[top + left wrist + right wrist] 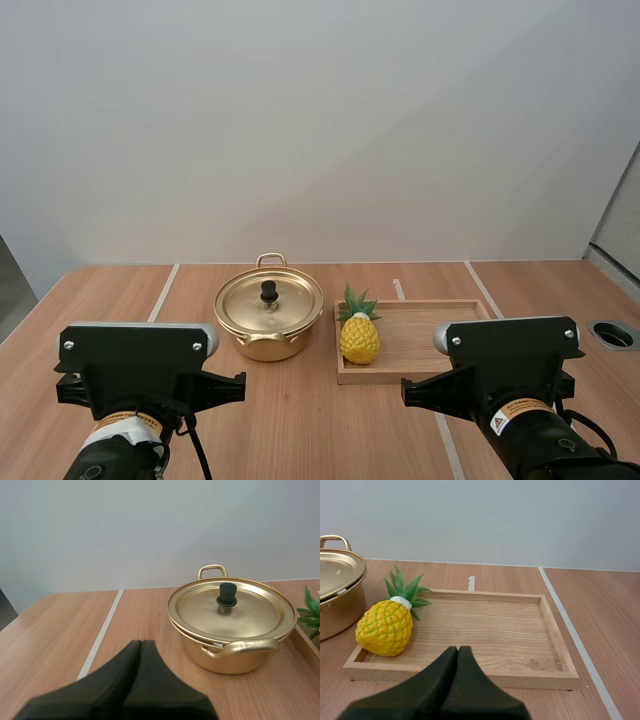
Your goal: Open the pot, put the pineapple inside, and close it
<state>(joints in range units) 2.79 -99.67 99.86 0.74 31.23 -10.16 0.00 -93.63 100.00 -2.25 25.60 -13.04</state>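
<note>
Light: bright, soft and even across the whole scene.
Shadows: faint, tight beneath the pot (268, 330) and pineapple (359, 338) on the bench (300, 430).
Glare: mild sheen on the lid (245, 614).

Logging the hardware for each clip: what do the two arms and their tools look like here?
The left arm and right arm each carry a boxy black block topped by a grey bar with rounded, screwed ends, and an orange-and-white warning label below it. The left tool and right tool have smooth matte black fingers tapering to blunt tips.
</note>
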